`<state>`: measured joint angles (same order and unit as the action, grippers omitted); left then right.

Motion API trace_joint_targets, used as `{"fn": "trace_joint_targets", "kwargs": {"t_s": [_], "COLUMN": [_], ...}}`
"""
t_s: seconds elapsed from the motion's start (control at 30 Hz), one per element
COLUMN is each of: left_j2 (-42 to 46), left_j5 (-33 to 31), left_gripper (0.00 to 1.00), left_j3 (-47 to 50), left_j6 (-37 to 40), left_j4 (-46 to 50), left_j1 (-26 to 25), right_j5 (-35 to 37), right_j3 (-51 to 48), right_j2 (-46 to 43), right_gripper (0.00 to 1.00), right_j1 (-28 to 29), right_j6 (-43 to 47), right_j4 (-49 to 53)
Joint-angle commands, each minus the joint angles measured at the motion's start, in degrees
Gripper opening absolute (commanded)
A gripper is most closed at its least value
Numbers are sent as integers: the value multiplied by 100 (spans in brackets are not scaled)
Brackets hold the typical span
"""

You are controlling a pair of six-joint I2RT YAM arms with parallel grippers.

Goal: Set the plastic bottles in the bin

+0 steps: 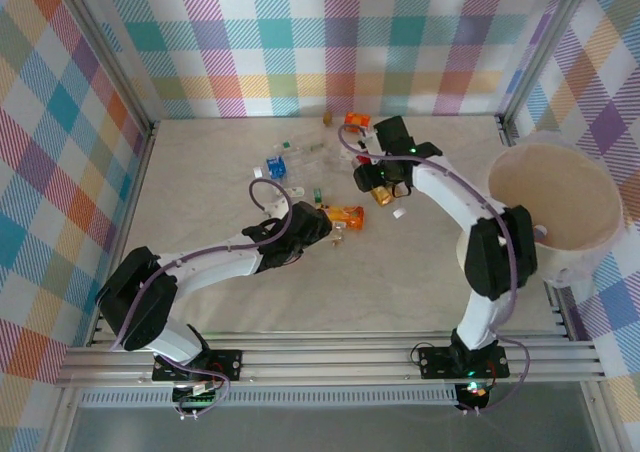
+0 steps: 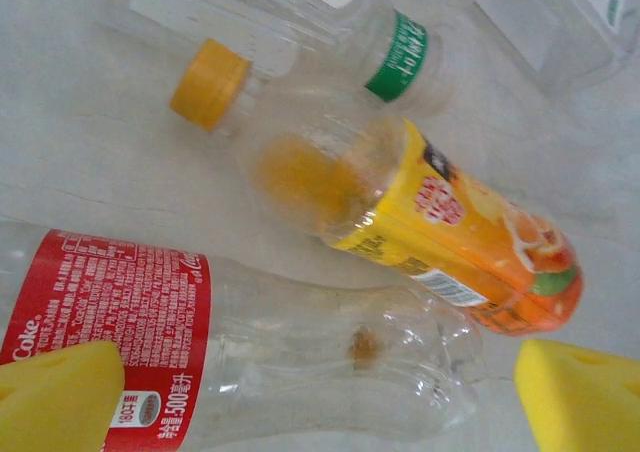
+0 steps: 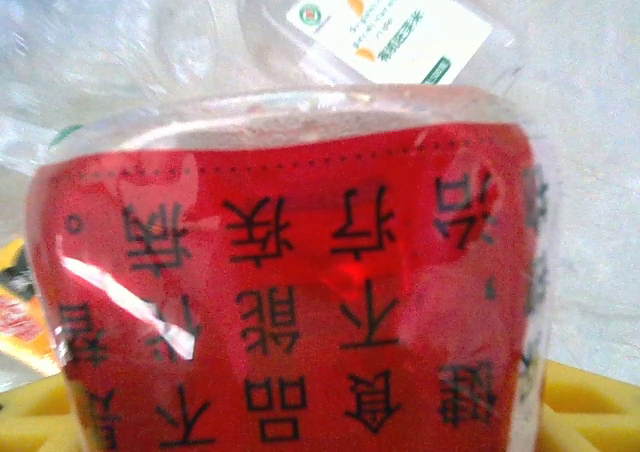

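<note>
Left gripper (image 1: 322,220) first: jaws spread wide and low over the table (image 1: 200,262), nothing gripped. From my left wrist I see the yellow pads (image 2: 60,397) flanking a clear Coke bottle (image 2: 300,347) with a red label, lying on its side. Just beyond it lies an orange juice bottle (image 2: 440,242) with a yellow cap, also on its side, and past that a green-banded bottle (image 2: 400,57).

Over to my right gripper (image 1: 383,184), out near the middle of the table at the far side. It's clamped on a red-labelled bottle (image 3: 290,302), and the pads press both of the bottle's flanks. The label's black characters sit right up against my wrist camera. A clear pack (image 3: 390,22) with a white label lies behind it.

More bottles are scattered to the left, a blue-labelled one (image 1: 277,165) among them. The bin (image 1: 590,257) stands at the right edge of the table, well apart from both of my grippers.
</note>
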<state>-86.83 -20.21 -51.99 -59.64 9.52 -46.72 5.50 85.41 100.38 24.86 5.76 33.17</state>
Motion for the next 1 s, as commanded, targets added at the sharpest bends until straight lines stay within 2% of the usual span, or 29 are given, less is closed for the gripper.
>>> {"fn": "trace_joint_targets", "kwargs": {"t_s": [0.0, 0.33, 0.53, 0.7, 0.97], "left_j2": [-55, 84, 152, 156, 29], "left_j5": [244, 466, 620, 939, 1119], "left_gripper": [100, 100, 100, 100, 100], "left_j3": [-26, -335, -506, -609, -787], "left_j6": [147, 741, 1011, 1268, 1467], "left_j4": [-327, -455, -483, -758, -908], "left_j1": [49, 47, 46, 40, 22], "right_j5": [-42, 122, 349, 1181, 2290], "right_j3": [-268, -812, -851, -778, -1116], "right_j2": [-782, -2649, -3578, -4062, -4973], "right_gripper": [64, 61, 58, 58, 55], "right_j1": [2, -112, -404, -598, -897], "right_j6": [-262, -435, -371, -58, 528], "right_j4": [-432, -918, -956, -764, -1113]}}
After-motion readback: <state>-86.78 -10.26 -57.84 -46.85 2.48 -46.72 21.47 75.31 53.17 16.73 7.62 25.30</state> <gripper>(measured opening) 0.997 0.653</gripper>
